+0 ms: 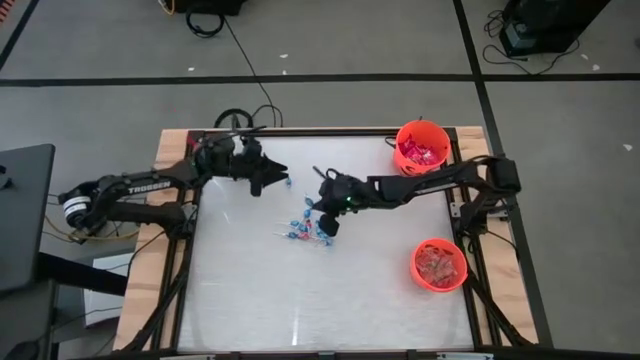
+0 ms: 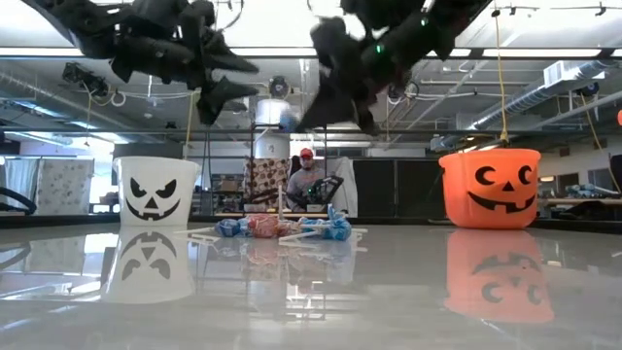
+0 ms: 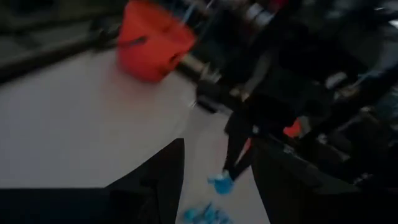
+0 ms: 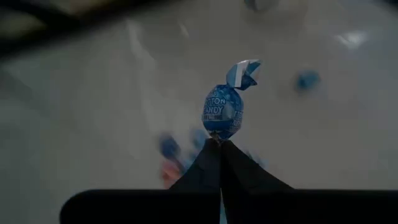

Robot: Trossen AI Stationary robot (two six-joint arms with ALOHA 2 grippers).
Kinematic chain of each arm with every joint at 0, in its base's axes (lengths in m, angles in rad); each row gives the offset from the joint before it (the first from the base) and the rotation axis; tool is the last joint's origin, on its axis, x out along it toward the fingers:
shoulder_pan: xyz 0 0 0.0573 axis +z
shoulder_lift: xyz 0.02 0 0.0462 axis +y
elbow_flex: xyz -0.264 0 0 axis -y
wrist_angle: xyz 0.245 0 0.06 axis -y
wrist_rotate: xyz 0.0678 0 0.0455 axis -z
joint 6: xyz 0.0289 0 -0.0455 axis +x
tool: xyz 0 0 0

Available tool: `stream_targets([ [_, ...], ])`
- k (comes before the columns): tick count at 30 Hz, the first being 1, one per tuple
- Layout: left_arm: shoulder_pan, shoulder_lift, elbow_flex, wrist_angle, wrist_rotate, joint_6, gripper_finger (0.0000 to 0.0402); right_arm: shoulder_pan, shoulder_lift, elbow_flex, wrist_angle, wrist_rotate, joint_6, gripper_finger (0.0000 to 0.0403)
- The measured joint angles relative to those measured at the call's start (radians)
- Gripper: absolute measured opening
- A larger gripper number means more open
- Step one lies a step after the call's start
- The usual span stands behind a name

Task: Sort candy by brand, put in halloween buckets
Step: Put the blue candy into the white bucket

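Grey floor with dark tape lines and loose cables surrounds the pale glossy worktop [image 1: 330, 290], which has a wooden rim and dark frame rails. Taking the overhead view as a clock face, the half of the worktop toward 6 o'clock lies bare and open except for an orange bucket on its right side.

Near the centre sits a small heap of candy [image 1: 305, 232], blue twisted wrappers with some reddish pieces, crinkly and shiny. Right above it hangs the right pincer [image 1: 326, 226], its dark fingers pressed together on the twisted tail of one round blue wrapped candy [image 4: 223, 111], held off the surface. The right arm reaches in from 3 o'clock.

The left pincer [image 1: 271, 180] hovers toward 11 o'clock of the heap, fingers apart and empty, its arm coming in from 9 o'clock; the two pincers are near each other above the pile.

At 1 o'clock a round orange bucket [image 1: 421, 148] of smooth plastic holds red packets, close by the right arm's upper link. At 4 o'clock a second orange bucket [image 1: 440, 264] holds mixed pieces. A white bucket [image 2: 155, 192] with a dark jack-o'-lantern face shows in the level view. A person [image 2: 306, 177] sits far behind in the room.
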Motion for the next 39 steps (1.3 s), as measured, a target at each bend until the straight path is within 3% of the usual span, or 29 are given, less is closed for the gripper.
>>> stream_targets([
  [4,-0.042,-0.001,-0.040,0.149,-0.012,0.008,0.0190,-0.013,-0.026,0.001,0.075,-0.021,0.004,0.0002],
  [17,-0.126,0.067,-0.046,0.208,-0.057,0.063,0.0263,-0.065,-0.041,0.001,0.288,-0.067,0.030,0.0002],
  [23,-0.138,0.124,-0.045,0.340,-0.058,0.028,0.0269,-0.070,-0.041,0.001,0.313,-0.083,0.025,0.0002],
  [32,-0.138,0.162,-0.045,0.407,-0.079,-0.021,0.0223,-0.070,-0.041,0.002,0.372,-0.082,0.016,0.0002],
  [39,-0.138,0.161,-0.045,0.439,-0.079,-0.030,0.0126,-0.071,-0.041,0.001,0.371,-0.079,0.005,0.0003],
])
